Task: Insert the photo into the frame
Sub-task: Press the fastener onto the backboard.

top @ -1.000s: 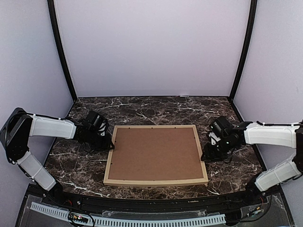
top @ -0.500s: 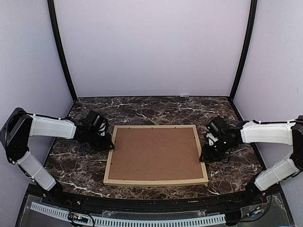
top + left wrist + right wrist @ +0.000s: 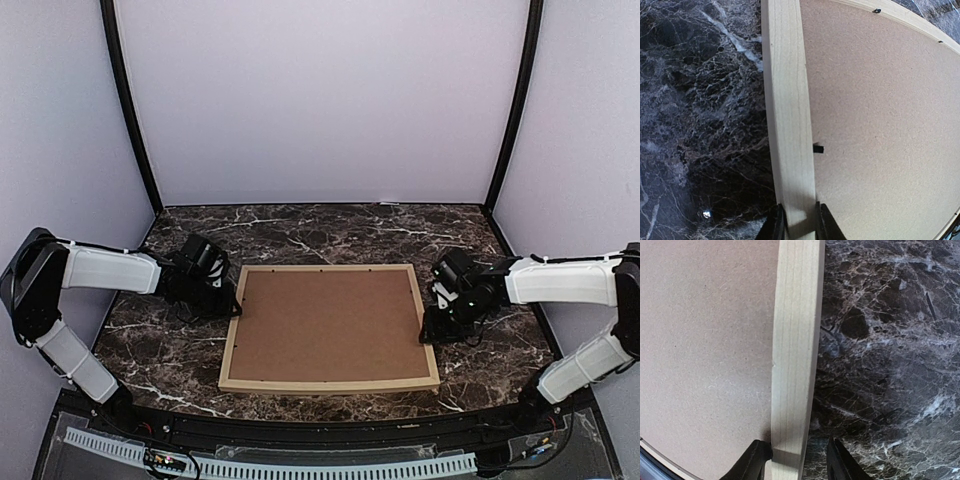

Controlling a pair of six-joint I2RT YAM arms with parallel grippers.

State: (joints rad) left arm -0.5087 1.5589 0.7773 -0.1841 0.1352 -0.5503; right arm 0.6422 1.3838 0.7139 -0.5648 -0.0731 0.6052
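Top external view: the frame (image 3: 330, 384) was seen lying flat at the middle of the marble table (image 3: 300, 235), back side up, with the brown backing board (image 3: 328, 322) seated inside its light wood rails. The left gripper (image 3: 235, 309) was set at the far part of the frame's left rail, and the right gripper (image 3: 430, 334) at the middle of the right rail.

In the left wrist view, the left gripper (image 3: 799, 227) was pinched on the rail (image 3: 787, 125), with one finger (image 3: 776, 225) pressed to the rail's outer, table side and the other to the board side. A small black retaining tab (image 3: 818, 148) was seen just ahead of the grip, lying from the rail onto the backing board (image 3: 880, 125); a second tab (image 3: 876, 10) was seen on the far rail.

In the right wrist view, the right gripper (image 3: 797, 462) was spread astride the right rail (image 3: 795, 365). Its board-side finger (image 3: 757, 460) was touching the rail's inner edge over the backing board (image 3: 705, 340), while the outer finger (image 3: 840, 462) was held apart from the wood, over bare marble.
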